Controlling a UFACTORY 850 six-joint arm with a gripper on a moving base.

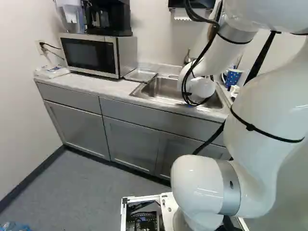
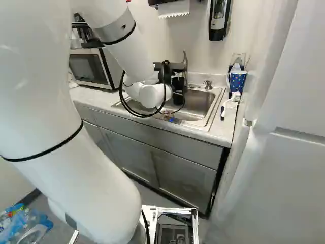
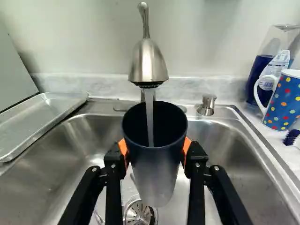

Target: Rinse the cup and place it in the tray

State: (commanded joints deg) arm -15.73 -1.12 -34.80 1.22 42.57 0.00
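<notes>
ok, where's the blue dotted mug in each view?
Left base view: blue dotted mug at the right, partly hidden.
Right base view: at the right, just past the sink.
Wrist view: beside the sink, next to the bottle of blue liquid.
Shared landmark: the sink.

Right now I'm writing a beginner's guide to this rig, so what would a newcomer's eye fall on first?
Probably the stream of water running from the faucet straight into the dark cup, which the hand grips over the sink. Next might come the blue polka-dot mug on the counter beside the sink, then the white arm looming large in both base views.
</notes>
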